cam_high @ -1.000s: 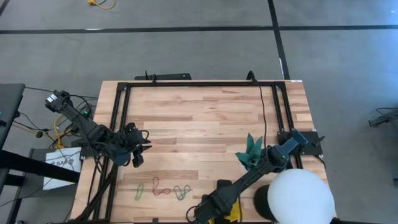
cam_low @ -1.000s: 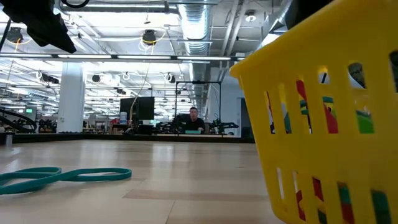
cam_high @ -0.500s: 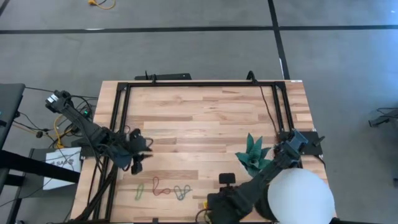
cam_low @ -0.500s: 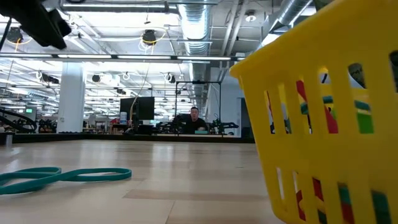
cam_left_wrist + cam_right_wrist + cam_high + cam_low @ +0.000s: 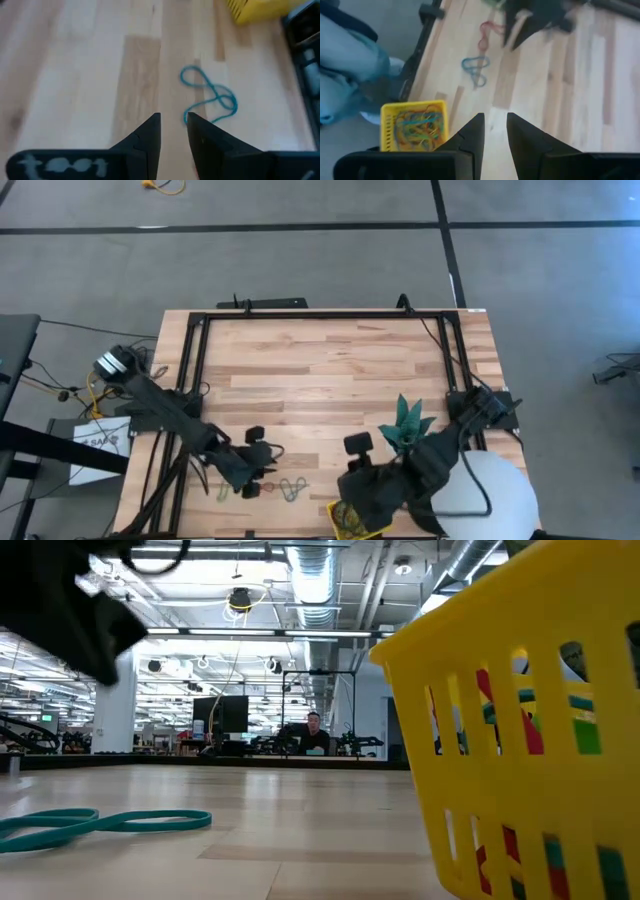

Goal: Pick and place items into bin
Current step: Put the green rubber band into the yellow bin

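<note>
You are handling thin, limp loops that weigh next to nothing and lie flat on the wood, so judge them soft and prone to slip or snag: take one where a strand bends or crosses itself, with the fingertips pressed down to the table, because a flat grab may close on nothing. The blue loop (image 5: 209,97) lies twisted on the bare boards just ahead of the left gripper (image 5: 172,125), whose fingers stand slightly apart with nothing between them. In the overhead view that left gripper sits above the small cluster at the near edge: a green loop (image 5: 223,489), a red loop (image 5: 488,31) and the blue one, close together and near the table edge, so you have little margin on that side. The right gripper (image 5: 494,128) hangs near the yellow bin (image 5: 413,126), fingers a little apart and holding nothing; the bin already holds a tangle of coloured loops. The teal paper star (image 5: 407,423) and the white sphere (image 5: 485,498) crowd the right arm, while the middle and far side of the table (image 5: 320,360) give you open room to travel.
</note>
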Robot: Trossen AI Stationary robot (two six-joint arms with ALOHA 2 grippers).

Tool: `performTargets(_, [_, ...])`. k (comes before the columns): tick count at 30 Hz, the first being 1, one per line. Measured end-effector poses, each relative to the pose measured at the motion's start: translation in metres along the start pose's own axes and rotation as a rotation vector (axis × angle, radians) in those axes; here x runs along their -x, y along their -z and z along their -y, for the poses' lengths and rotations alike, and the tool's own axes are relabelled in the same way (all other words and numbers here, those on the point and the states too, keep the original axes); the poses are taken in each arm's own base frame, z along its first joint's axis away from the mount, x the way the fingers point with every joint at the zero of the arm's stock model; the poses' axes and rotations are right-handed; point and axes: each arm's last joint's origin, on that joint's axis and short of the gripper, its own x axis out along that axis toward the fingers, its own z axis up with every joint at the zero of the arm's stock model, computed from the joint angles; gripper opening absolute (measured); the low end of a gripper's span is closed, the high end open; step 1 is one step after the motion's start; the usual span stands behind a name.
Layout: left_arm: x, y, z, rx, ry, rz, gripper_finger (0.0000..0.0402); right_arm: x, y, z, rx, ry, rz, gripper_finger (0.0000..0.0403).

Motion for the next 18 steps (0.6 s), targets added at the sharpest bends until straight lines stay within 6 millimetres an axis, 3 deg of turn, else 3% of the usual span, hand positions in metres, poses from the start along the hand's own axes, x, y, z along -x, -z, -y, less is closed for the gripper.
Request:
performTargets(3, [-0.018, 0.004, 0.007, -0.002, -0.013, -0.054, 0.0085, 0.002, -0.005, 0.015, 0.001, 0.001, 0.036, 0.0076])
performTargets(8, [-0.04, 0.006, 0.026, -0.063, 0.028, -0.128, 0.0085, -0.013, -0.011, 0.035, 0.019, -0.098, 0.035, 0.0076])
performTargets(13, [-0.048, 0.003, 0.042, -0.119, 0.05, -0.13, 0.0085, -0.042, -0.013, 0.053, 0.015, -0.274, 0.052, 0.0076])
performTargets(18, [-0.047, 0.003, 0.041, -0.153, -0.016, -0.102, 0.0085, -0.064, -0.006, 0.068, -0.01, -0.343, 0.003, 0.0076])
